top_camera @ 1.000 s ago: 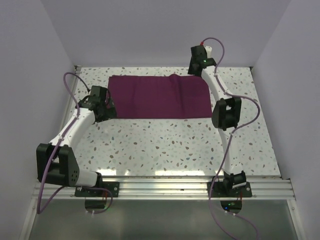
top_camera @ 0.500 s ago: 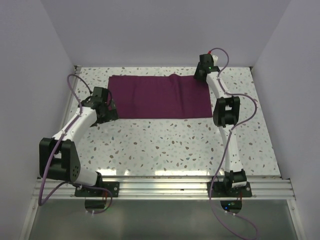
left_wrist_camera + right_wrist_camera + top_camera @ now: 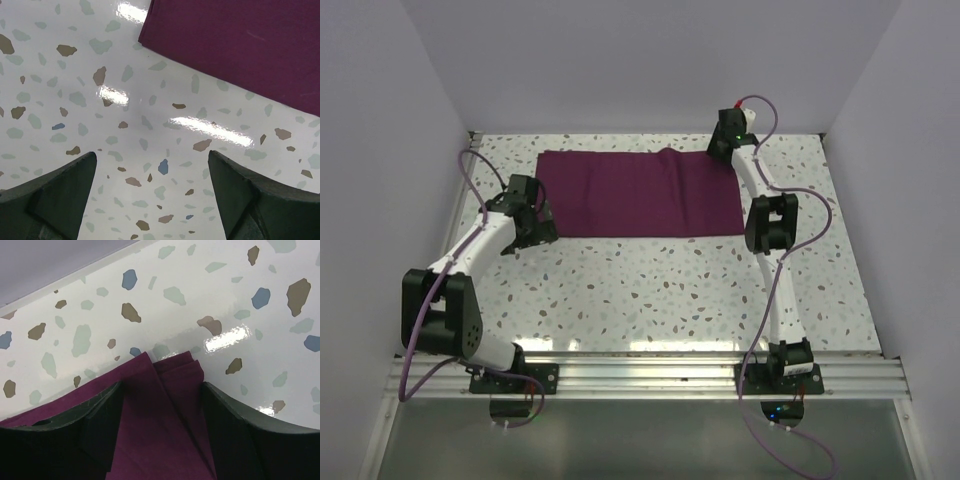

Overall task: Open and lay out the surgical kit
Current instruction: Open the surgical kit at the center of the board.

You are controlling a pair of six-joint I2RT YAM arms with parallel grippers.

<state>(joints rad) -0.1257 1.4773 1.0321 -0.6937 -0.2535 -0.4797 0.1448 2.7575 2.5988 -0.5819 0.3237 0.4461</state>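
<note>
Surgical kit [image 3: 638, 192] corner lies within parted right tool [image 3: 162, 387]; left tool [image 3: 151, 155] gapes empty.

"What moved on your side?"

"I lowered the right gripper [image 3: 161, 386] near the table's [image 3: 650, 290] far edge, onto the cloth wrap's [image 3: 638, 192] far right corner. I lowered the left gripper [image 3: 152, 165] slightly."

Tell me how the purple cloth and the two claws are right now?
Dark maroon folded cloth wrap: folded shut, flat on the speckled white table.
Left claw: open, above bare table beside the cloth's corner, holding nothing.
Right claw: open, astride the cloth's far right corner, not pinching it.
</note>
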